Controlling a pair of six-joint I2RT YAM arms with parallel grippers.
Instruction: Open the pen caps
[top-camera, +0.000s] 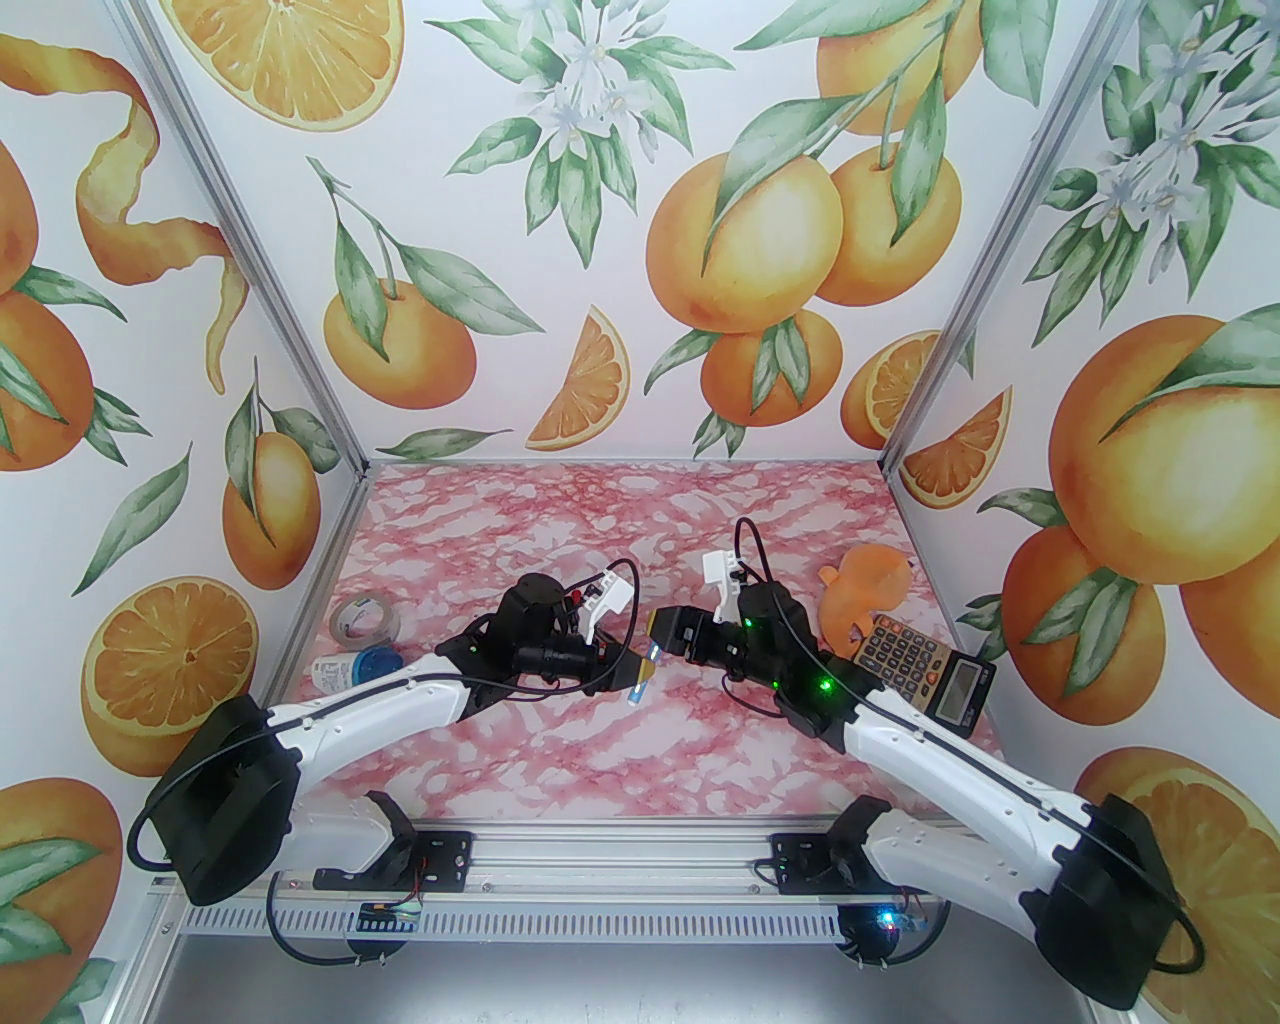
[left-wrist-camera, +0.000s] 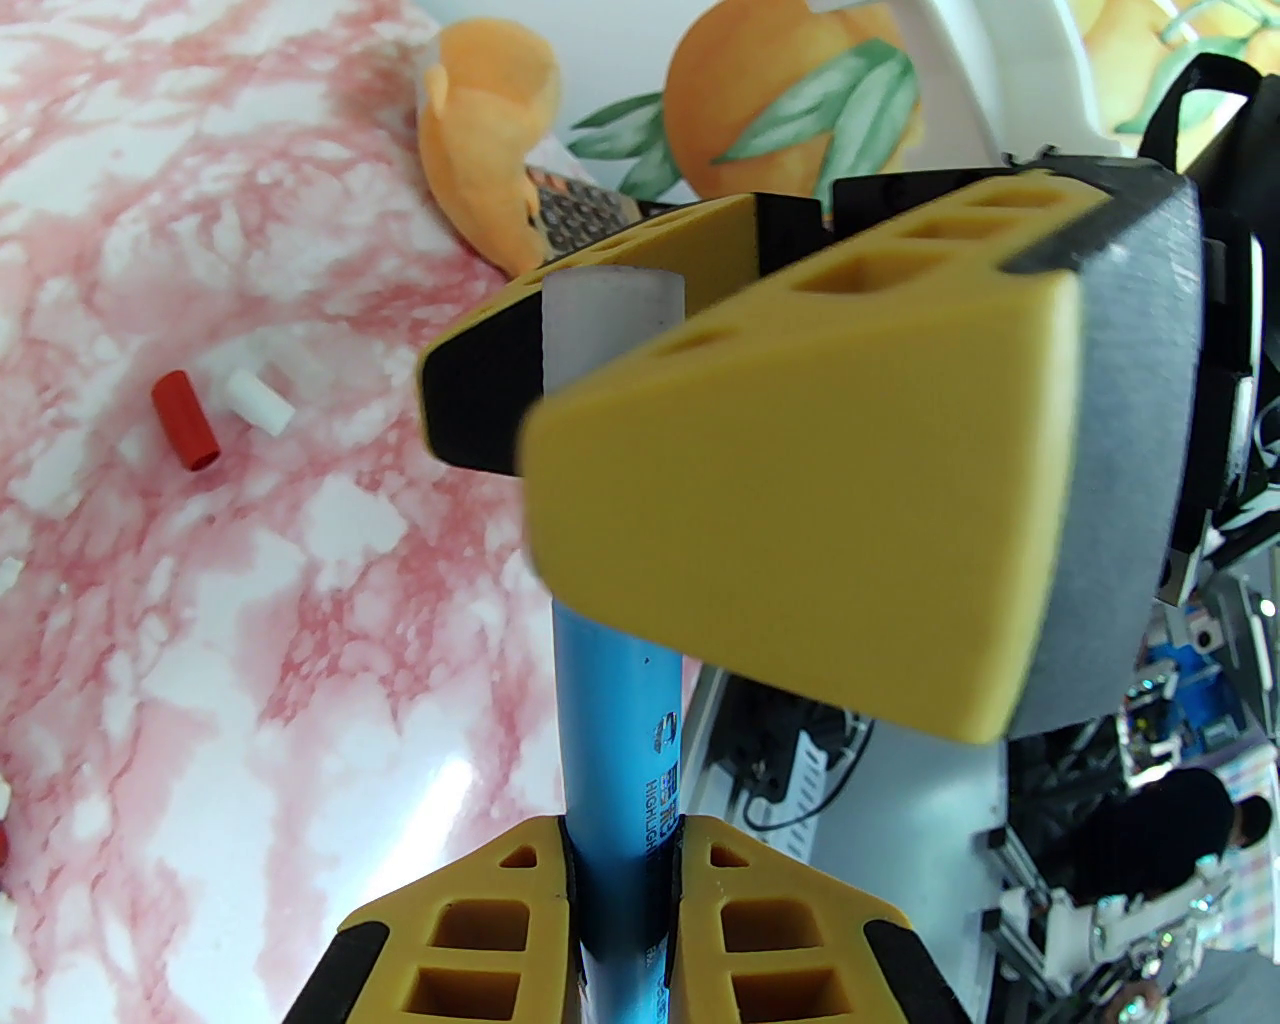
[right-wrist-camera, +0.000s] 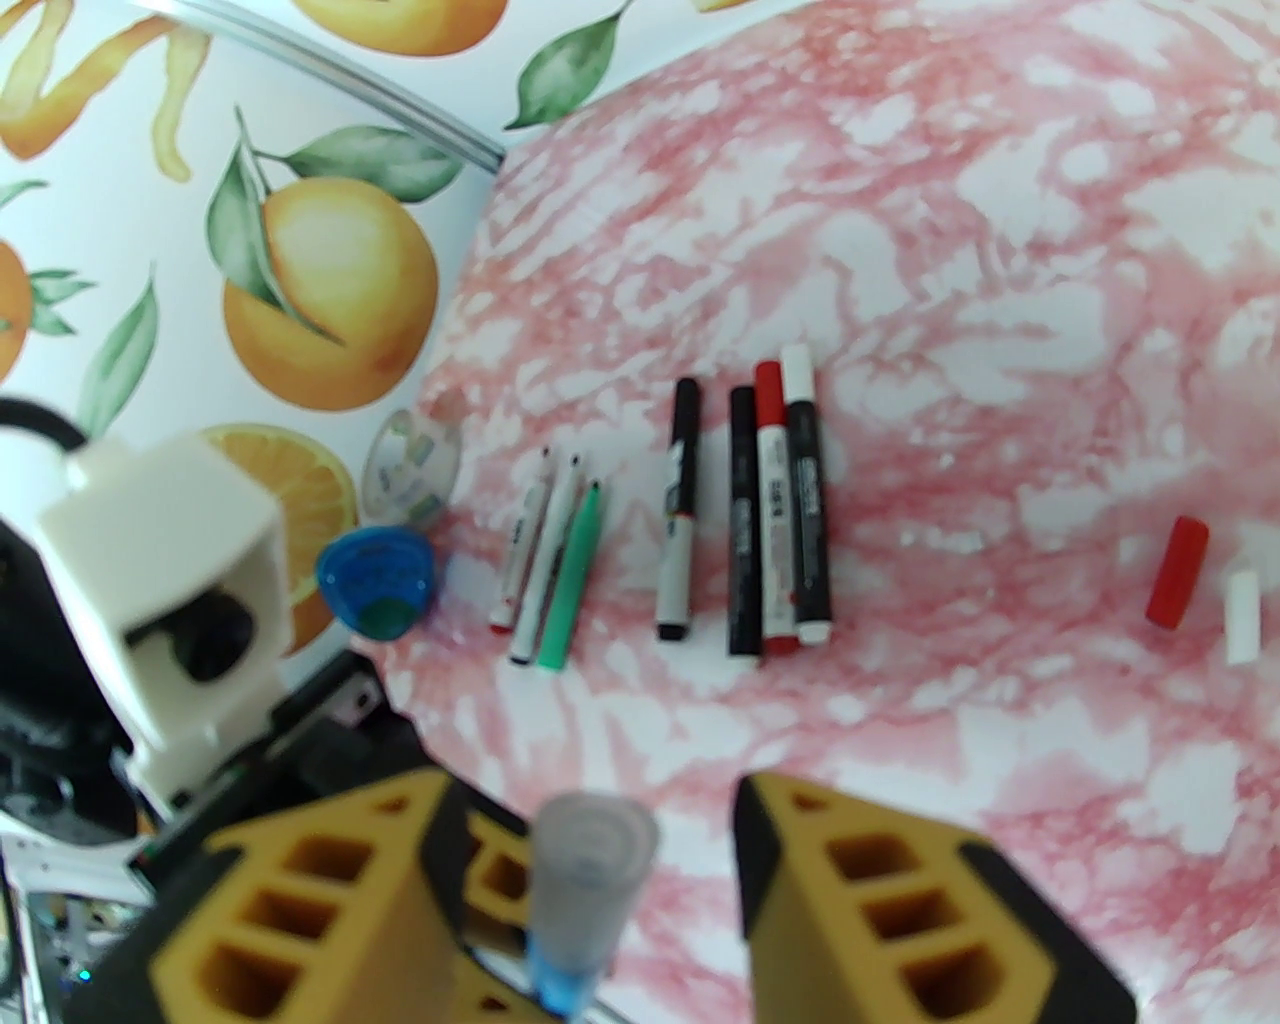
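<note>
Left end effector (left-wrist-camera: 620, 838) clenched on blue plastic highlighter pen (left-wrist-camera: 618, 730), frosted white cylindrical cap (left-wrist-camera: 610, 320) on the pen's far end, between parted fingers of right end effector (right-wrist-camera: 603, 812), not yet gripped

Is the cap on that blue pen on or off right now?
On. The frosted plastic cap sits over the end of the blue highlighter pen clamped in the left gripper; the right gripper flanks it, jaws open.

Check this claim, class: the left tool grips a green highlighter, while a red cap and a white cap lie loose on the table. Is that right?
Not quite. The highlighter clamped in the left tool is blue, not green, as the left wrist view shows. The red cap and the white cap do lie loose on the table.
</note>
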